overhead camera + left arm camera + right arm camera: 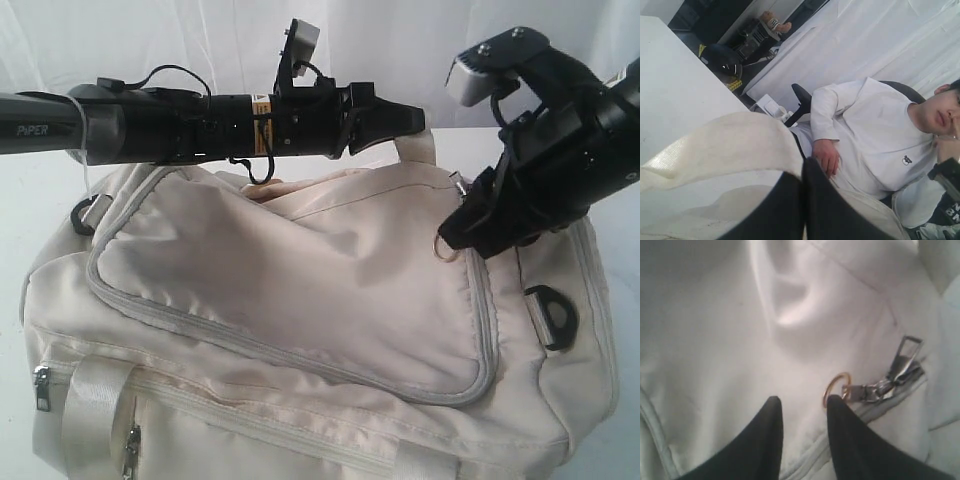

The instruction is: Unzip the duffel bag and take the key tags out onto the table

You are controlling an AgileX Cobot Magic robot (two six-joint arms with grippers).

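Step in hand: unzipping. Large cream fabric duffel bag fills the exterior view, zip apparently closed.

Right gripper, right of centre, is spread, one finger touching the small gold zipper-pull ring. Left gripper, upper centre, is pressed together.

Next: pinch the ring, draw it along the zipper.

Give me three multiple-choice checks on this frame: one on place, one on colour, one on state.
1. Where is the gold ring of the zipper pull?
A) at the right gripper's tip
B) clamped in the left gripper
C) lying on the table
2. What colour is the zipper tape on the duffel bag?
A) red
B) grey
C) black
3. How do the right gripper's jaws stand?
A) shut on the ring
B) shut on a handle
C) apart, nothing between them
Answers: 1 A, the ring sits right by one black fingertip; 2 B, the tape reads grey against the cream cloth; 3 C, only bag cloth shows in the gap.
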